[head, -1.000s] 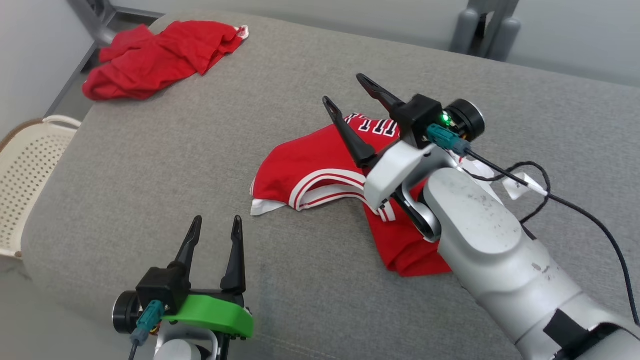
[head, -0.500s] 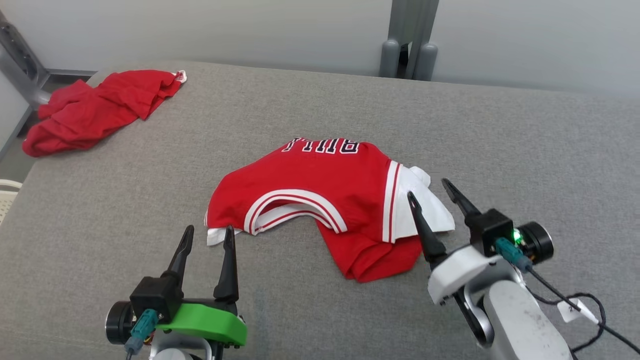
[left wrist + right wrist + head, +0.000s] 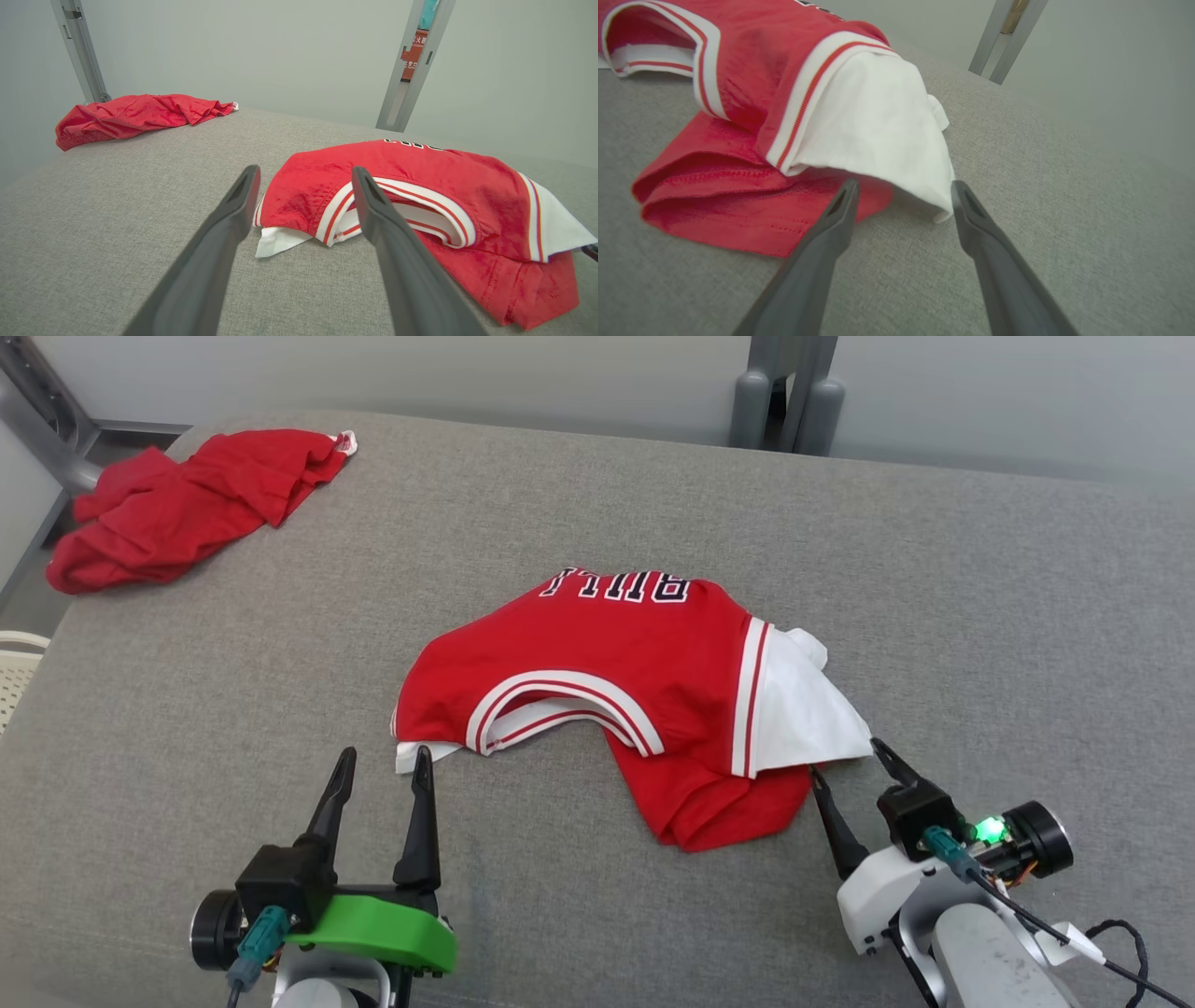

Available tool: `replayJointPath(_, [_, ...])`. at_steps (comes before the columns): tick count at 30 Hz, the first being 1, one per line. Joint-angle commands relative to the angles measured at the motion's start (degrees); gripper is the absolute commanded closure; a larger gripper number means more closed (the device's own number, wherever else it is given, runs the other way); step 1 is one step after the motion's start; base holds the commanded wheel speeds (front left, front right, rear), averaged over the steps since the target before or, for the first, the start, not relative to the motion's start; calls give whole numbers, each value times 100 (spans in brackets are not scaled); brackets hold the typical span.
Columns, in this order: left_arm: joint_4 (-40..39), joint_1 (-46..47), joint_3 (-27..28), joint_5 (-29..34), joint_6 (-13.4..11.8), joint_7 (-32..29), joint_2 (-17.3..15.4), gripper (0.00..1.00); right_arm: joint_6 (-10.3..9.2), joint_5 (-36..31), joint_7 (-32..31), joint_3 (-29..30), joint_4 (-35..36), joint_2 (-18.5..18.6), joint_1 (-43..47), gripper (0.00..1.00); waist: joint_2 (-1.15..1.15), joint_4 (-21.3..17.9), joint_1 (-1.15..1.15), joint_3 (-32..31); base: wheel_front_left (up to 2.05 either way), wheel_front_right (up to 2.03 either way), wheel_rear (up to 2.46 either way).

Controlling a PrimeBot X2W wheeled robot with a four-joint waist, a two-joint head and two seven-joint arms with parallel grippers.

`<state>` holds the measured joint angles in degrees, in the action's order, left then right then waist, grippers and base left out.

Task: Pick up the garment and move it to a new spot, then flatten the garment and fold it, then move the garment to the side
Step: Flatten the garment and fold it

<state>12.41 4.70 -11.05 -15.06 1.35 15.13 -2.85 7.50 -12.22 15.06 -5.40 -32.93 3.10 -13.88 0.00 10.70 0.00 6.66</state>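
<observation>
The garment (image 3: pixel 616 663), a red jersey with white trim and dark lettering on its far edge, lies bunched in the middle of the grey cushion (image 3: pixel 280 644). A white flap sticks out on its right side. My left gripper (image 3: pixel 385 753) is open just short of the jersey's near left corner. In the left wrist view the left gripper (image 3: pixel 304 171) points at the left shoulder of the jersey (image 3: pixel 420 186). My right gripper (image 3: pixel 848 758) is open, its tips by the white flap's near corner. In the right wrist view the right gripper (image 3: pixel 904 184) has the jersey (image 3: pixel 784 70) just ahead, with nothing between its fingers.
A second red garment (image 3: pixel 187 504) lies crumpled at the cushion's far left corner, also the red heap (image 3: pixel 140 114) in the left wrist view. A white perforated basket (image 3: pixel 14 672) stands off the left edge. Grey posts (image 3: pixel 784 392) rise behind the cushion.
My right arm has drawn back from over the jersey to its near right corner, staying open. The head camera has turned, so the whole picture shifted. The left gripper has kept its place.
</observation>
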Motion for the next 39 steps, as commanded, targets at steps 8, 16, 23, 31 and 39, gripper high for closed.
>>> replayJointPath(8, [14, 118, 22, 16, 4, 3, -9, 0, -2, -89, 17, 119, -47, 8, -361, 66, 0, 158, 0, 164, 0, 0, 0])
replayJointPath(16, [10, 75, 43, -1, -33, 3, -8, 0, -2, 135, 17, -102, 551, -8, -182, 100, 0, 141, 0, 155, 0, 0, 0])
replayJointPath(23, [0, 65, -3, -39, -48, 3, -7, 0, -2, 333, 17, -424, 1155, -11, -406, 100, 0, 77, 0, 156, 0, 0, 0])
replayJointPath(31, [-40, 233, -235, -188, -70, 2, -8, 0, -3, 285, 16, -838, 879, 364, -1698, 100, 0, 404, 0, 318, 0, 0, 0])
replayJointPath(39, [-145, 399, -561, -465, -152, 2, -7, 0, -4, 392, -305, -1165, -439, 834, -3464, 100, 0, 1138, 0, 586, 0, 0, 0])
